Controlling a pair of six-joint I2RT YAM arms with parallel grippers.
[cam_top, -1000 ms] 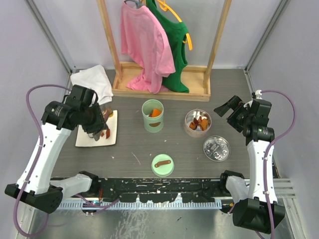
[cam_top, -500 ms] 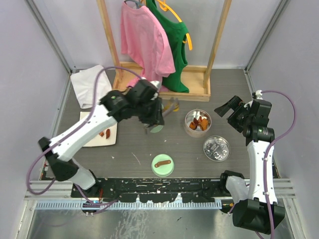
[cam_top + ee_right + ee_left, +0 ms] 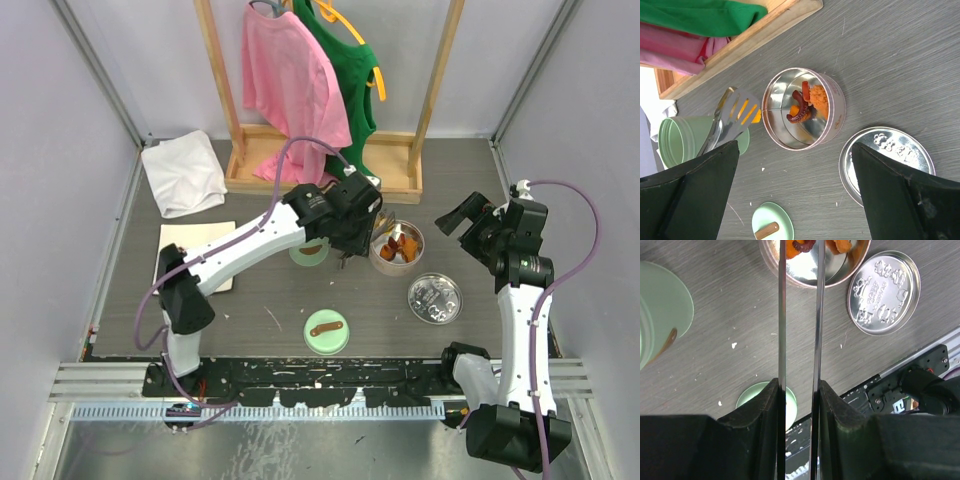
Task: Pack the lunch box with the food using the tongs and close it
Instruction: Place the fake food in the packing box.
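The lunch box lid [image 3: 435, 298] lies on the table [image 3: 260, 300] at front. Beyond it, the left hand [image 3: 799, 390], clamped on the tongs [image 3: 732, 117], holds an orange piece [image 3: 755, 117] just outside the tin lunch box [image 3: 837, 112], where other food [image 3: 810, 102] sits. The right hand [image 3: 452, 212] hangs spread and empty. Released short of the rim, the piece would likely drop on the table. From above, the tong tips show beside the arm.

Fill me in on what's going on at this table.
The left gripper is shut on long thin grey metal tongs, whose slotted ends pinch an orange food piece right beside the round metal tin. The tin already holds orange and red-brown pieces; its embossed silver lid lies off beside it. The right gripper hangs open, holding nothing.
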